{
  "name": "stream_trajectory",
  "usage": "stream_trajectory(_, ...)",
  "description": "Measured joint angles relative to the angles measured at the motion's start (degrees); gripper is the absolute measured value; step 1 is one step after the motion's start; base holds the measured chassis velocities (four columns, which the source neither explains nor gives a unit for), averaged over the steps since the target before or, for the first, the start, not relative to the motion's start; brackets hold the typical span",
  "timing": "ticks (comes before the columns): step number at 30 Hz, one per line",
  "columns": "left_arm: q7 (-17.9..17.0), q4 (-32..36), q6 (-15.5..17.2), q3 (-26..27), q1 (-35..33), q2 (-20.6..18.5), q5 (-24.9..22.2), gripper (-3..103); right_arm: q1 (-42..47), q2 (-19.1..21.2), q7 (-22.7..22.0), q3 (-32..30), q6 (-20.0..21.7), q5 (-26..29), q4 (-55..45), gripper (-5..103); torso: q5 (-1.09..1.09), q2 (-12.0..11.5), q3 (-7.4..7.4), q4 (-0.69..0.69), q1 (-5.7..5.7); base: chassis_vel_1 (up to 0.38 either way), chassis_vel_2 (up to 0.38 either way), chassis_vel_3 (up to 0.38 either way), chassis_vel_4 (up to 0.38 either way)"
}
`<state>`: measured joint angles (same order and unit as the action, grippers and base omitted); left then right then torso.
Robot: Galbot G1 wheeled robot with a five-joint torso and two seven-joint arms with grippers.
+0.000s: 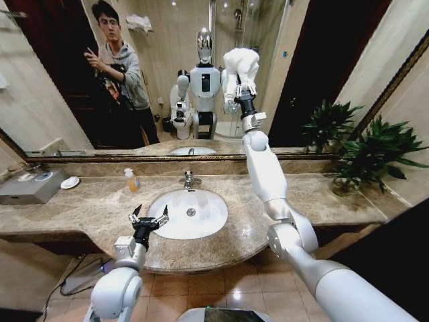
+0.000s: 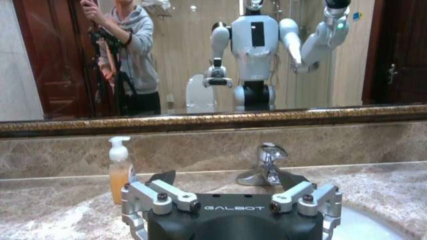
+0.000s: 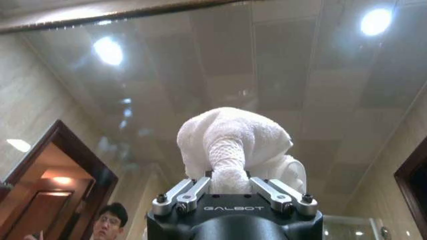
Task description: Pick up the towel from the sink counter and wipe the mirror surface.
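Pressing towel (image 1: 241,65) against mirror (image 1: 60,100)

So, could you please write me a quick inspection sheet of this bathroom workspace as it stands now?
Surface: sink counter, speckled marble, white basin, chrome tap.
Job's things: towel bunched, held up against the mirror.
Clutter: soap dispenser, small white dish, grey box at the counter's left end.
Grippers: right gripper shut on the towel; left gripper open, empty, over the basin's left rim.
Cables: dark cable on the floor under the counter.
Surroundings: potted plants at the counter's right end; tiled floor.
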<state>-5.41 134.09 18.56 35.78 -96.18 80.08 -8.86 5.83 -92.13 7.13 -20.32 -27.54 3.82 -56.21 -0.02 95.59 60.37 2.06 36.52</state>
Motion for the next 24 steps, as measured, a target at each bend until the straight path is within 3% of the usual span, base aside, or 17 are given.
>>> stream_trajectory(10,0.0,0.0,0.0,0.0,0.0,0.0,0.0,100,0.1,0.0,-2.2,-3.5,0.3,1.6,-0.1,13,0.01,0.0,0.00,0.00,0.00,0.000,0.000,0.000,0.000)
stream_trajectory(18,0.0,0.0,0.0,0.0,0.0,0.0,0.0,100,0.2,5.0,-4.8,-5.9,1.6,7.0,-3.2,13,0.03,0.0,0.00,-0.03,0.00,0.000,0.000,0.000,0.000)
stream_trajectory(24,0.0,0.0,0.0,0.0,0.0,0.0,0.0,100,-2.4,7.5,-5.8,-6.0,1.7,9.2,0.8,13,0.03,0.0,0.00,-0.01,0.00,0.000,0.000,0.000,0.000)
